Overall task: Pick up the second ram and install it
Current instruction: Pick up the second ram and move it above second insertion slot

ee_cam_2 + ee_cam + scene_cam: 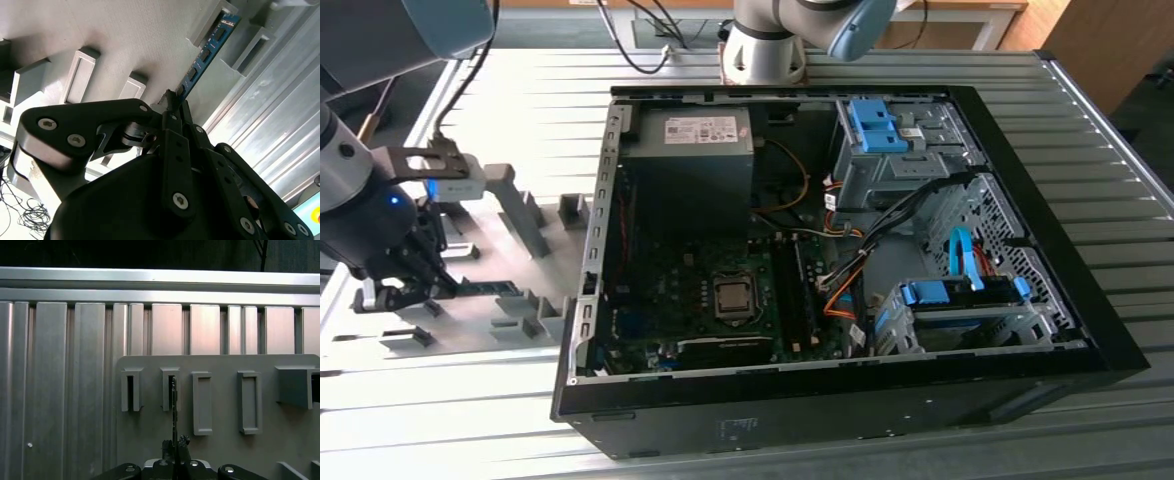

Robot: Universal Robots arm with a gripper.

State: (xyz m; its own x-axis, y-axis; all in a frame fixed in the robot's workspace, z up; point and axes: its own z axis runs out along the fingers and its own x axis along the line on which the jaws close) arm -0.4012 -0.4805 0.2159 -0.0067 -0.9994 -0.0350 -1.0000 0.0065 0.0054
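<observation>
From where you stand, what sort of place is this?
Probably a robotics lab bench for computer assembly. An open computer case lies on a ribbed metal table. Beside it, the gripper pinches the second ram, a memory stick, at a grey fixture plate.

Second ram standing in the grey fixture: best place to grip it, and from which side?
Pinch the two flat faces of the second ram near the middle of its length, coming straight down from above with one finger per face. It stands on edge, its far end at a slot block of the grey fixture, so only the faces give broad parallel surfaces. The claw grips it that way.
</observation>
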